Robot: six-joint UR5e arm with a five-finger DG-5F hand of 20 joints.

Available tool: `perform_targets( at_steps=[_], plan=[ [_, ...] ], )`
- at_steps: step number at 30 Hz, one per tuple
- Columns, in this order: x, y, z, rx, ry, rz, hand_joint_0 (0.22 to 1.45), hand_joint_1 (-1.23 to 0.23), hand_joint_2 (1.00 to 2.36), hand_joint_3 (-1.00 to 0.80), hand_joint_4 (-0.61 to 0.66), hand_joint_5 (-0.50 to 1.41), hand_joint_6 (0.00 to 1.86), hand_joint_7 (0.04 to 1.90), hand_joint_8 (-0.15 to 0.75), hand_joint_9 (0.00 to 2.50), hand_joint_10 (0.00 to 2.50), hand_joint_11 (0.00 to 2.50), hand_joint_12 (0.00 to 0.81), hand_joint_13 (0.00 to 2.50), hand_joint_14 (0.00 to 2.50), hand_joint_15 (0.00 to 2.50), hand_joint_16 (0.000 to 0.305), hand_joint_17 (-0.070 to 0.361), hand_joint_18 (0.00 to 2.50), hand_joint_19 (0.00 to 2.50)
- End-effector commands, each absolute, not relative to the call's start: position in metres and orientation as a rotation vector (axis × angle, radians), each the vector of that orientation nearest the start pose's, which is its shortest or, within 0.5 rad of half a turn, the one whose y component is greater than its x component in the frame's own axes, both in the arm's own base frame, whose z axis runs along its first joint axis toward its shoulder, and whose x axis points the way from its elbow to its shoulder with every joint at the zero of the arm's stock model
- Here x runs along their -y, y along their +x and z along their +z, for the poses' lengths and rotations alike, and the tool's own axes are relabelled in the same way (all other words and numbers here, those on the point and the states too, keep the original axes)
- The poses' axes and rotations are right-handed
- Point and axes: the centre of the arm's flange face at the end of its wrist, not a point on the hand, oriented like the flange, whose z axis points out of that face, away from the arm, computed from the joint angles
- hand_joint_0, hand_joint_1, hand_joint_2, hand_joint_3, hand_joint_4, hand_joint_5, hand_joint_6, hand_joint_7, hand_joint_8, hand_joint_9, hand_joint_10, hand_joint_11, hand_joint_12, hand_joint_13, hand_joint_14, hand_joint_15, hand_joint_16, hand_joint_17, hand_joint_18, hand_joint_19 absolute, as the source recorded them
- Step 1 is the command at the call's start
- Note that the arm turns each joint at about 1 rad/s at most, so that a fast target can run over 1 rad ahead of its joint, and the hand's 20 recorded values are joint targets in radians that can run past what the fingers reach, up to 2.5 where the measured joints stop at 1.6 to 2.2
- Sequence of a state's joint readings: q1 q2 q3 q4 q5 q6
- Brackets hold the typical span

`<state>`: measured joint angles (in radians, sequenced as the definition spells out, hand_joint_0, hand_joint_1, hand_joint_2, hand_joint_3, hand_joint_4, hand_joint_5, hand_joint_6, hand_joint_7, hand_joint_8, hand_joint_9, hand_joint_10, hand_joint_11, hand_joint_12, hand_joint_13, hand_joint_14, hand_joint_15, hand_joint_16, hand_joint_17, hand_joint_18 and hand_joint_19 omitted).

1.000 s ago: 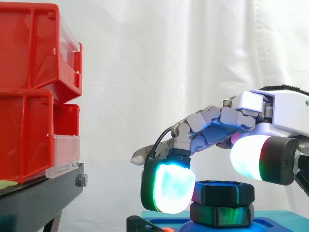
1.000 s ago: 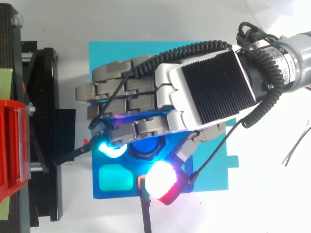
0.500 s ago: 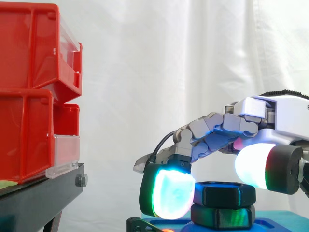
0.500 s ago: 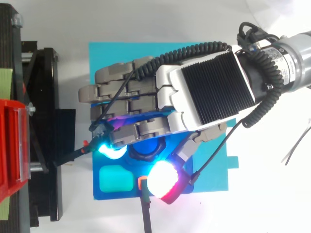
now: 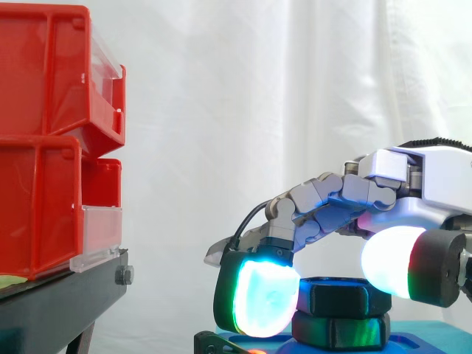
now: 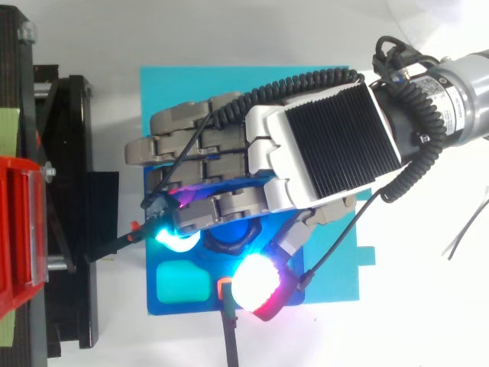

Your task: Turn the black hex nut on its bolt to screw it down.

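Hand [image 6: 321, 153] curls over nut [image 5: 341, 297], finger pad [image 5: 258, 299] at its side & thumb pad [image 5: 391, 262] still raised. Red bins [image 5: 44, 140] well apart, ahead of hand.

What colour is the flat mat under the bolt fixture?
Cyan; the mat shows best in the top view.

Seen from above, the robot hand [image 6: 321, 157] reaches in from the right over a blue base [image 6: 206, 304] on a cyan mat [image 6: 176, 84]. Its fingers [image 6: 179, 229] curl around a black nut [image 6: 229, 235]. A red bin [image 6: 19, 229] sits on a black stand [image 6: 76, 153] at left.
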<state>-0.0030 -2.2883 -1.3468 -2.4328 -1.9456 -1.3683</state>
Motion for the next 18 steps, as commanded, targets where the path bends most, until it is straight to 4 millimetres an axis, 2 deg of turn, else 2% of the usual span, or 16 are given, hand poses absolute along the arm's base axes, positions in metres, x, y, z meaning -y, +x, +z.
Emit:
perform_targets(
  at_steps=[1, 7, 10, 18],
  plan=[
    [0.0989, 0.7363, 0.2190, -1.372, -0.179, 0.422, 0.52, -0.35, 1.00, -0.50, 0.24, -0.19, 0.87, 0.99, 0.263, 0.66, 0.01, 0.41, 0.297, 0.45, 0.00, 0.07, 0.047, 0.105, 0.44, 0.24],
    [0.0982, 0.7360, 0.2189, -1.372, -0.186, 0.427, 0.54, -0.44, 1.01, -0.41, 0.24, -0.19, 0.87, 1.01, 0.257, 0.66, 0.02, 0.44, 0.291, 0.46, 0.00, 0.08, 0.046, 0.103, 0.44, 0.25],
    [0.0981, 0.7359, 0.2201, -1.371, -0.186, 0.427, 0.53, -0.55, 1.01, -0.38, 0.25, -0.21, 0.89, 0.99, 0.263, 0.66, 0.01, 0.48, 0.295, 0.46, 0.00, 0.09, 0.047, 0.105, 0.45, 0.24],
    [0.0981, 0.7359, 0.2201, -1.371, -0.186, 0.427, 0.45, -0.61, 1.00, -0.50, 0.30, -0.22, 0.90, 0.93, 0.295, 0.67, 0.02, 0.51, 0.328, 0.49, 0.00, 0.09, 0.054, 0.122, 0.51, 0.23]
  ],
)
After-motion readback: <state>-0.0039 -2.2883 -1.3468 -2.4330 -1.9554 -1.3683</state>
